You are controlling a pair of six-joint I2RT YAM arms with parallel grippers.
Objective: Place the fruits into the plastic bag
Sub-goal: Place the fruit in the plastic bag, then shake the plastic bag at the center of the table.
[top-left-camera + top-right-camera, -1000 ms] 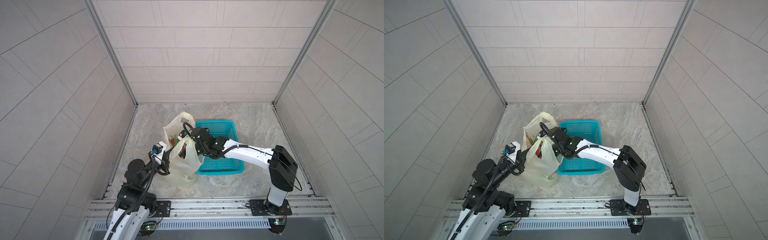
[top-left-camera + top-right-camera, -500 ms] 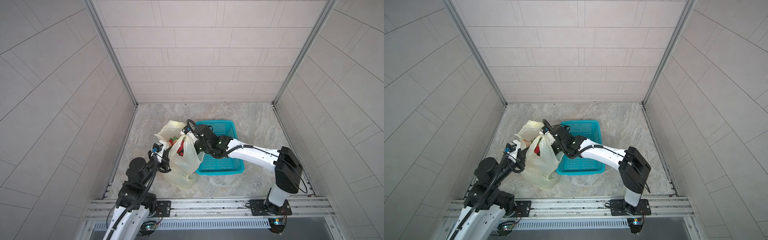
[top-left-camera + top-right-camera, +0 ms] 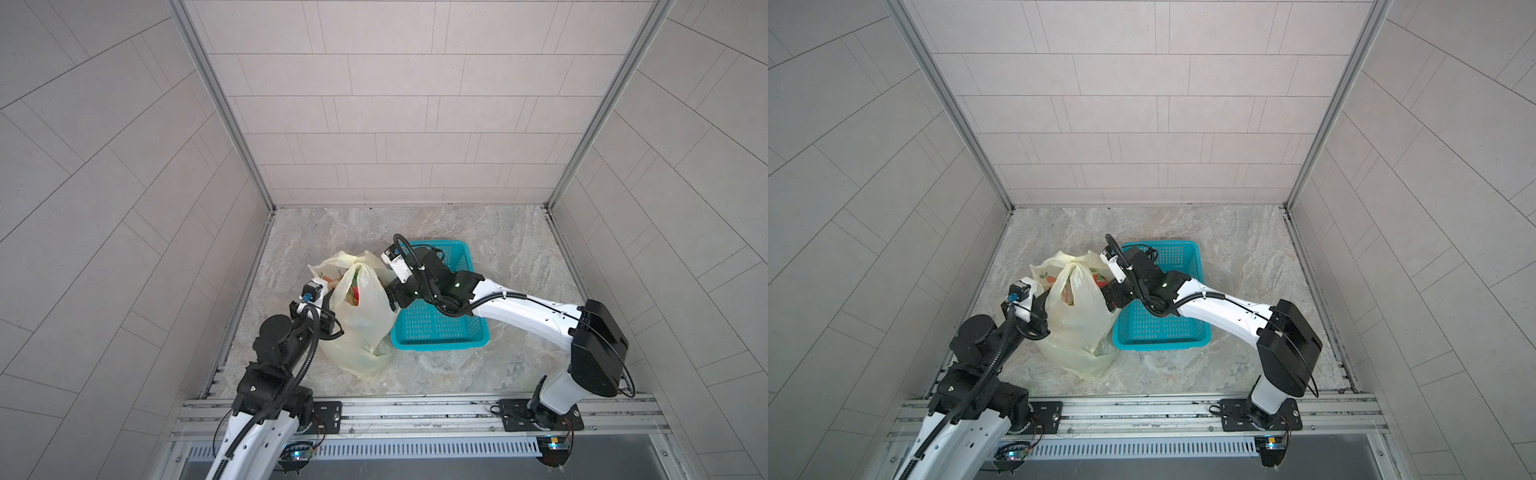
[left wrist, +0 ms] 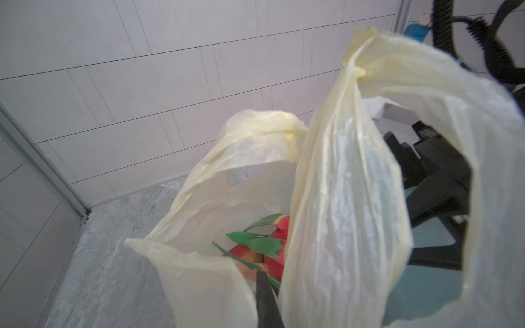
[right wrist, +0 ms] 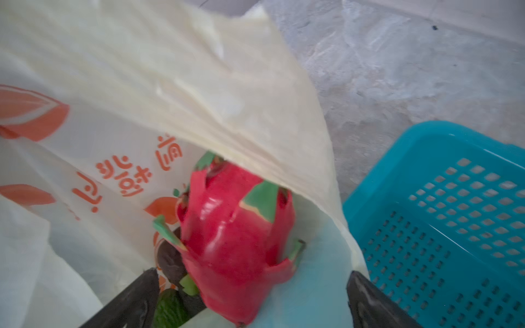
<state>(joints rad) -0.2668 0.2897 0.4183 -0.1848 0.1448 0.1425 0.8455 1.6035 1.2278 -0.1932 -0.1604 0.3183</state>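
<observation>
The right gripper (image 5: 251, 286) is seen with its jaws spread fully apart, and the dragon fruit (image 5: 235, 241) between them is touched by neither finger, so it is judged released. It lies inside the mouth of the plastic bag (image 3: 361, 328), over a blackish fruit (image 5: 170, 264) and a dark green fruit (image 5: 170, 312). Compared with 1 second ago, the jaws have been widened to their limit and the gripper has been drawn from over the bag mouth back towards 3 o'clock, where the teal basket (image 3: 440, 328) stands; no fruit is seen in it. At 9 o'clock of the bag, the left gripper (image 4: 264, 284) is kept clenched, apparently on the bag's film, by which the mouth is held up. The delivery is therefore judged made, and the task near its end.
</observation>
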